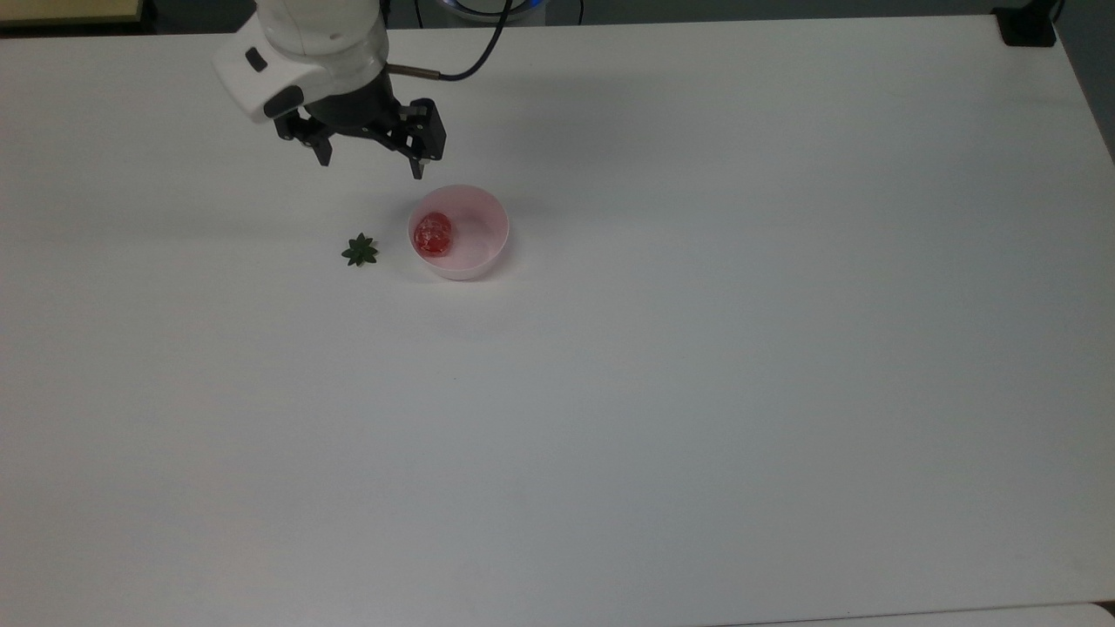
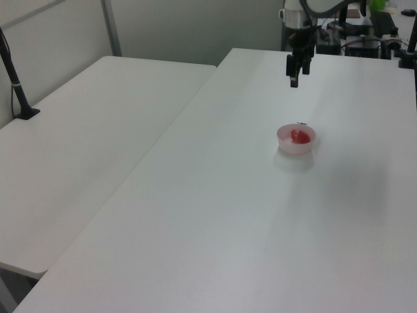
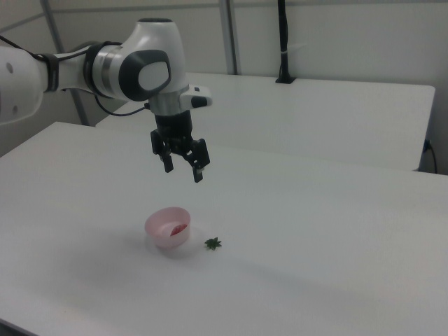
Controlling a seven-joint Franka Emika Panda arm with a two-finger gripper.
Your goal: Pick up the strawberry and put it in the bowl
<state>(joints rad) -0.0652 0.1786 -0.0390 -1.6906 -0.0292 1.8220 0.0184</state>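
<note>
Now strawberry (image 1: 433, 234) inside bowl (image 1: 488, 252)

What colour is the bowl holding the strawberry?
Pale pink. The bowl with the red strawberry inside shows best in the top view.

Open table (image 1: 697, 392) around bowl (image 1: 488, 252), leaf (image 1: 360, 251) beside.
</note>
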